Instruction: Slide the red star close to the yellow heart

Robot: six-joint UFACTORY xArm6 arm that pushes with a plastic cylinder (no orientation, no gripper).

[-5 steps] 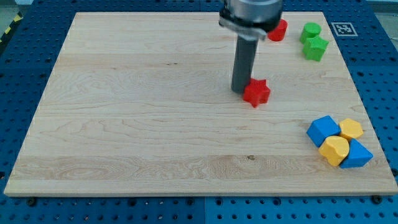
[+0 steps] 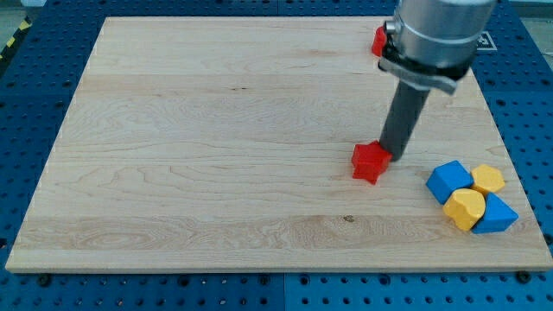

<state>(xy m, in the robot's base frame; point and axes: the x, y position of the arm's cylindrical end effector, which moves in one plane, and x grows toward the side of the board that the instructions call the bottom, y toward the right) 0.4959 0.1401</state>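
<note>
The red star (image 2: 369, 162) lies on the wooden board (image 2: 199, 147), right of centre. My tip (image 2: 396, 155) touches the star's upper right side. The yellow heart (image 2: 465, 208) sits near the board's lower right corner, wedged among two blue blocks (image 2: 448, 180) (image 2: 495, 215) and a yellow block (image 2: 488, 180). The star is well to the left of the heart, about a hundred pixels away.
A second red block (image 2: 378, 40) peeks out near the view's top, mostly hidden behind the arm. The green blocks seen earlier at the top right are hidden by the arm. The board's right edge runs close to the blue and yellow cluster.
The rod swung from the star's upper left to its upper right. The red star moved down and slightly right. The arm now covers the green blocks.
</note>
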